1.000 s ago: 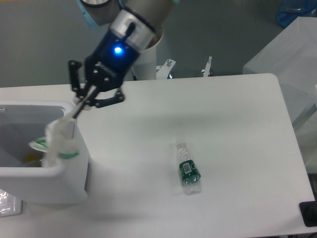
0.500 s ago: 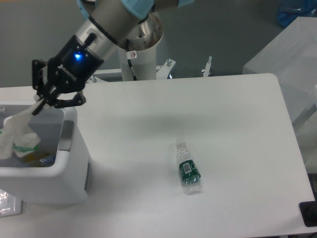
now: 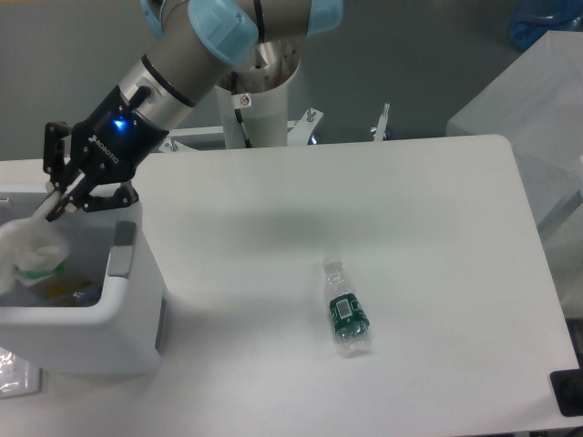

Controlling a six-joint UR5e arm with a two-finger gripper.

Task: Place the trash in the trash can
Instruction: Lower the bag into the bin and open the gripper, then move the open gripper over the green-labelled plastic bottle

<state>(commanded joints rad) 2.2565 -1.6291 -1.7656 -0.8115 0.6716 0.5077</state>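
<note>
My gripper (image 3: 53,211) hangs over the open top of the white trash can (image 3: 127,314) at the left edge of the table. It is shut on the crumpled clear wrapper with a green bit (image 3: 29,253), which dangles from the fingertips inside the can's opening. The small clear bottle with a dark green label (image 3: 345,310) lies on its side on the white table, right of centre, well away from the gripper.
Other bits of litter (image 3: 77,293) lie in the bottom of the can. The arm's white base column (image 3: 260,100) stands at the table's back edge. A clear plastic scrap (image 3: 18,375) lies by the can's lower left. A grey box (image 3: 537,118) stands at the right.
The gripper has carried the wrapper leftward, from over the can's right wall to above the can's interior, and the wrapper now hangs lower inside. The bottle has not moved.
</note>
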